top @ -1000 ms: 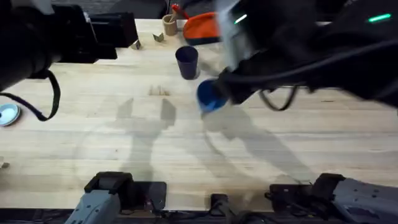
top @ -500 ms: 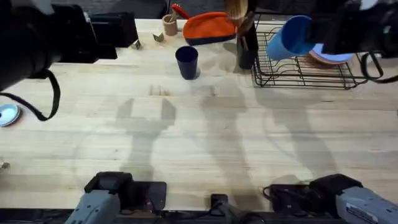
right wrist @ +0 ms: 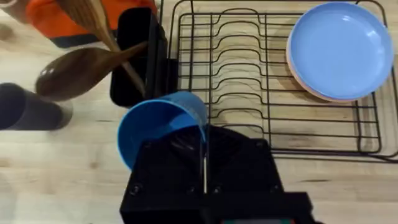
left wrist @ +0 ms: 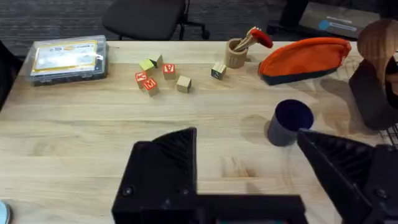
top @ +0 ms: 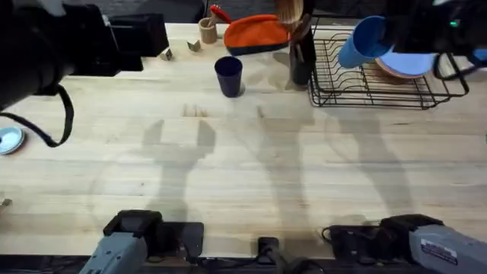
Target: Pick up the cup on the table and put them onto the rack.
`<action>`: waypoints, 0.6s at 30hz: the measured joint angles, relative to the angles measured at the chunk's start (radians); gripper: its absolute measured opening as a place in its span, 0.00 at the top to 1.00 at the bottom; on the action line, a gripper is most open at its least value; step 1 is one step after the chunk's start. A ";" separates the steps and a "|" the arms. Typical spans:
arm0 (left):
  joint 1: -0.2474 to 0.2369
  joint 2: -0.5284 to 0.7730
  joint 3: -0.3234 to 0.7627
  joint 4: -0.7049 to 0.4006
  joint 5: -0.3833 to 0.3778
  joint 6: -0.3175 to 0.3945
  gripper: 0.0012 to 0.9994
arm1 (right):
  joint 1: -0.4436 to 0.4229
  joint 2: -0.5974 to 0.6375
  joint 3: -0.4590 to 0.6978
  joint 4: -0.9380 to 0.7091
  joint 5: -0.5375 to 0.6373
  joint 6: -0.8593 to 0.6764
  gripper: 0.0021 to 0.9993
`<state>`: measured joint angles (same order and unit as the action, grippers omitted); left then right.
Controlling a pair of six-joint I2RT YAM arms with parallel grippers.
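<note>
Above the near left part of the rack [top: 380, 87], the right gripper [right wrist: 202, 140] holds a light blue cup [top: 364, 42] by its wall, tipped on its side, with the fingers largely hidden behind the cup and the wrist housing. A dark blue cup [top: 228, 76] stands upright on the table [top: 228, 175], well apart from the rack. The left gripper [left wrist: 249, 158] hangs wide open above the table, the dark blue cup [left wrist: 289, 122] beyond it; its arm is cut off at the overhead view's upper left.
</note>
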<state>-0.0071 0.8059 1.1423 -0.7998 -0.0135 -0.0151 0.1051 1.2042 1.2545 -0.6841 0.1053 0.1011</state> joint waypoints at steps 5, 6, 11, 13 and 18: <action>0.000 0.000 0.000 0.000 0.000 0.000 0.00 | 0.000 0.086 0.000 0.051 0.000 0.000 0.97; 0.000 0.000 0.000 0.000 0.000 0.000 0.00 | 0.000 0.103 0.000 0.059 0.000 0.000 0.97; 0.000 0.000 0.000 0.000 0.000 0.000 0.00 | 0.000 0.183 0.000 0.064 0.000 0.001 0.97; 0.000 0.000 0.000 0.000 0.000 0.000 0.00 | 0.000 0.215 0.000 0.065 0.000 0.005 0.97; 0.000 0.000 0.000 0.000 0.000 0.000 0.00 | 0.000 0.279 0.000 0.065 0.000 0.027 0.97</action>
<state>-0.0071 0.8059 1.1423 -0.7998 -0.0135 -0.0151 0.1051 1.4835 1.2545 -0.6189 0.1051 0.1276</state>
